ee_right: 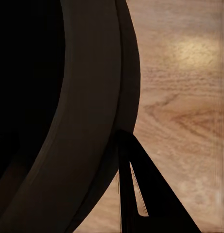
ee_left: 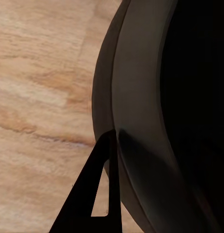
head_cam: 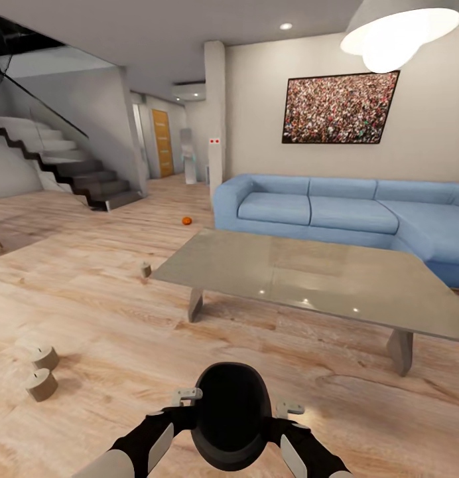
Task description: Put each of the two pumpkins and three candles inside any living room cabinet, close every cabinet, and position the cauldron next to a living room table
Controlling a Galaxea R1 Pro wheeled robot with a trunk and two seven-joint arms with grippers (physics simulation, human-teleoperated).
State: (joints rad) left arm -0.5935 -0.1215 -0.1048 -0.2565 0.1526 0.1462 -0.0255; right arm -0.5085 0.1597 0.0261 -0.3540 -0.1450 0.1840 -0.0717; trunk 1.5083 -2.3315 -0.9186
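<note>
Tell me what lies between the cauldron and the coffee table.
Only bare wooden floor, seen in the head view. The cauldron, held between both arms, sits short of the coffee table; nothing stands in that stretch.

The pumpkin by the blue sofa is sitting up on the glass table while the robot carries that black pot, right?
Not quite. The pumpkin lies on the wooden floor near the sofa, beyond the table, not on it; the head view shows this. The robot does hold the black cauldron between both arms.
</note>
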